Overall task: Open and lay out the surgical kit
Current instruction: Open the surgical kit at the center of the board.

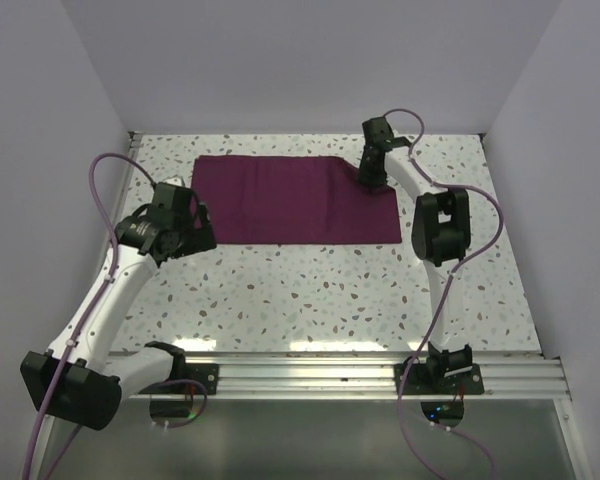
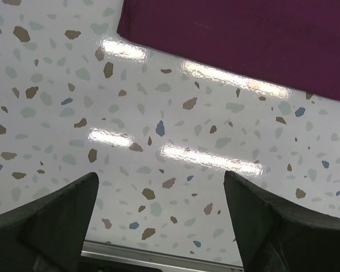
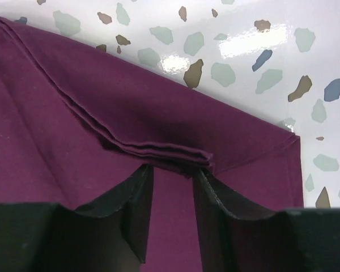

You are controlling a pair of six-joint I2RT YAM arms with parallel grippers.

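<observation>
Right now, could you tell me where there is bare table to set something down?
Widest bare patch: the table between the near edge of the cloth and the rail. A narrow strip runs behind the cloth. Crowded at the cloth's left end, by the left fingers, and its far right corner, by the right fingers.

The place is a robotics lab test cell. Plain white walls (image 1: 280,60) box in a speckled table (image 1: 310,300) on three sides. An aluminium rail (image 1: 310,372) runs along the table's near edge, with a left arm (image 1: 110,310) and a right arm (image 1: 440,225) bolted there. Purple cables (image 1: 100,175) loop off the arms above the table.
</observation>
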